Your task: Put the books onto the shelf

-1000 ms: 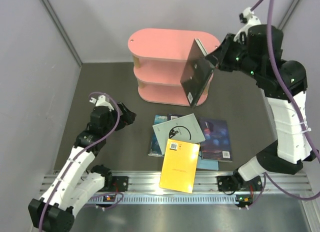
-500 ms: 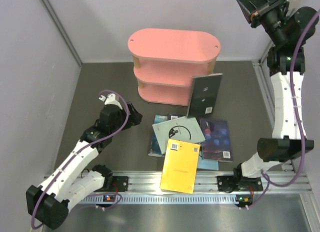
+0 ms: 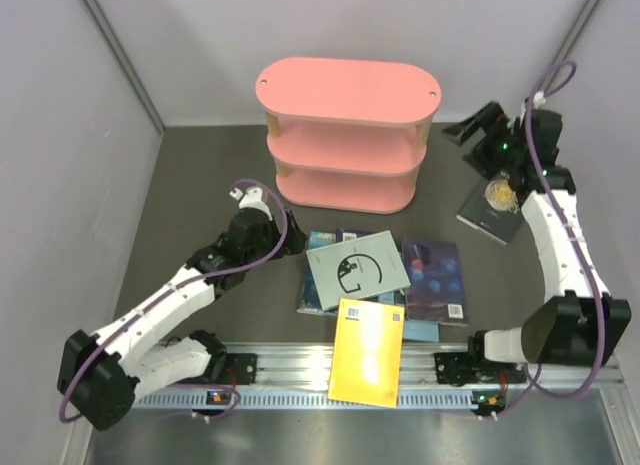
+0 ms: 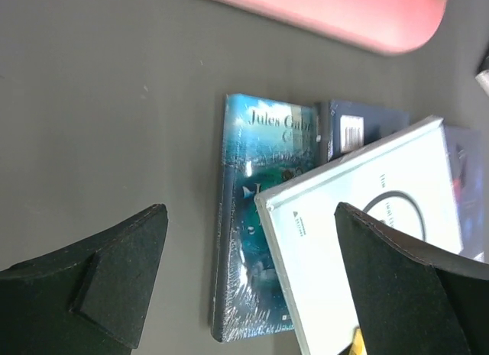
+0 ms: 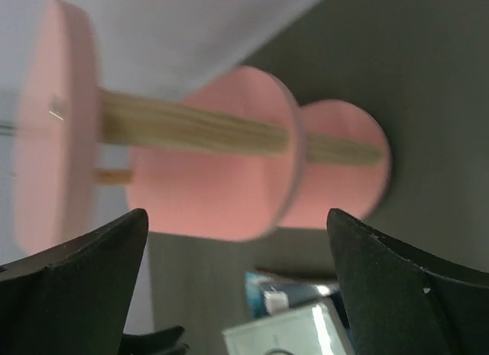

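Observation:
The pink shelf (image 3: 345, 135) stands at the back with nothing on its boards; the right wrist view shows the shelf (image 5: 206, 164) side-on. A pile of books lies in front of it: a pale grey-green book (image 3: 357, 268) on top, a teal book (image 3: 313, 285) beneath, a navy book (image 3: 433, 278) to the right, and a yellow book (image 3: 368, 352) over the rail. A black book with a gold emblem (image 3: 490, 207) lies flat right of the shelf. My left gripper (image 3: 294, 238) is open, just left of the pile, above the teal book (image 4: 252, 233) and the pale book (image 4: 367, 248). My right gripper (image 3: 463, 133) is open and holds nothing, beside the shelf's right end.
Grey walls close in the dark table on the left, back and right. A metal rail (image 3: 280, 370) with the arm bases runs along the front edge. The right arm's forearm (image 3: 560, 245) crosses above the table's right side, near the black book.
The black book left my right gripper, leaned on the shelf, then dropped flat at the right. My right arm swung high, then came down low, now open. My left gripper advanced toward the pile.

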